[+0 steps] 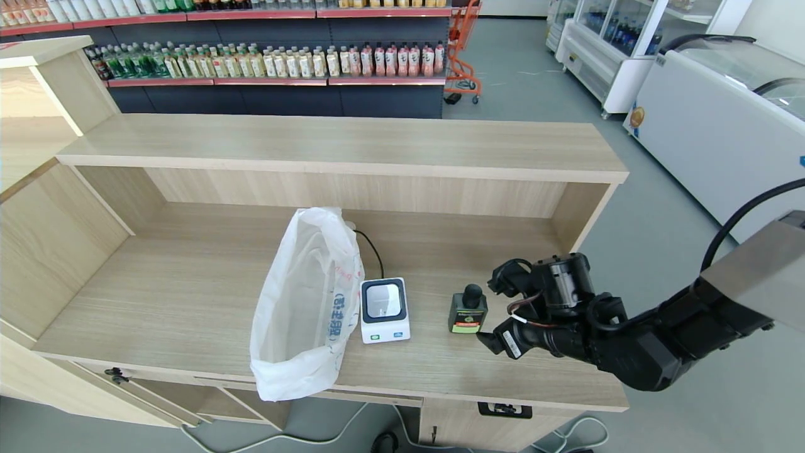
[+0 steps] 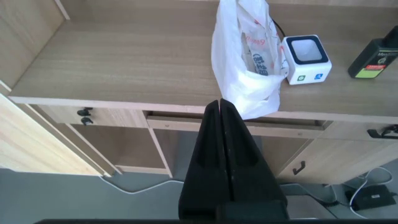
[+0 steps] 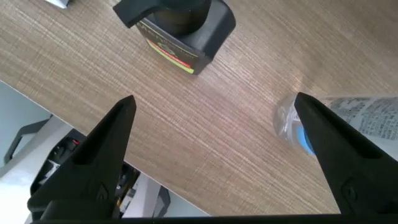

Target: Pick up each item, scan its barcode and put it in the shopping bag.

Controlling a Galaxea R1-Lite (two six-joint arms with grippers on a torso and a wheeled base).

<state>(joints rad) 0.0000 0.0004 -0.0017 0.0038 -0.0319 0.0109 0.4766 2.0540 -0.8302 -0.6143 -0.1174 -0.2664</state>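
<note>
Finds right gripper (image 1: 492, 308) spread wide just beside dark bottle (image 1: 468, 309) on counter (image 1: 188, 296), left gripper (image 2: 221, 106) pressed together off counter's front edge.

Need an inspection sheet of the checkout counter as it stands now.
Surface: wooden counter, level.
Job's things: shopping bag standing; scanner beside it; dark bottle upright past the scanner; clear bottle on the counter near the right hand.
Clutter: nothing seen.
Hands: left hand shut, off the counter's front edge; right hand open, by the dark bottle.
Cables: black cable behind the scanner.
Surroundings: drink shelves, freezers.
</note>
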